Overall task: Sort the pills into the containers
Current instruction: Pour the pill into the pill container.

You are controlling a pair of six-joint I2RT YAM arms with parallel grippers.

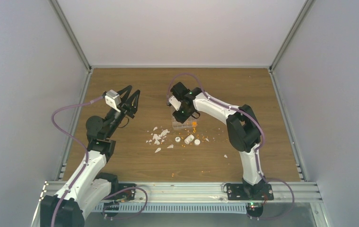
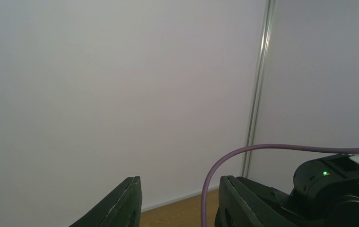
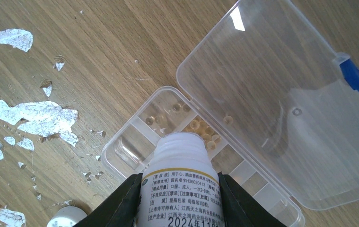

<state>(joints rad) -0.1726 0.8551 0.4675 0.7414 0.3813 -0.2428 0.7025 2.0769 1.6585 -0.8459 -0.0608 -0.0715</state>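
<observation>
My right gripper [image 3: 181, 198] is shut on a white labelled vial [image 3: 182, 184], uncapped, held mouth-down over the clear organiser box [image 3: 130, 146]. The box lies open on the wood, its lid [image 3: 281, 104] folded back with a blue latch. Several small orange-yellow pills [image 3: 201, 130] lie in two of its compartments. In the top view the right gripper [image 1: 179, 113] hangs over the box [image 1: 179, 125], with loose orange pills [image 1: 194, 126] on the table beside it. My left gripper [image 1: 129, 100] is open and empty, raised off the table at the left and pointing at the back wall [image 2: 179, 201].
White foil flakes [image 1: 157, 137] lie scattered left of the box, also in the right wrist view [image 3: 30, 116]. Two small white vials and a cap [image 1: 189, 139] lie just in front of the box. A white cap [image 3: 66, 218] lies near the right gripper. Walls enclose the table.
</observation>
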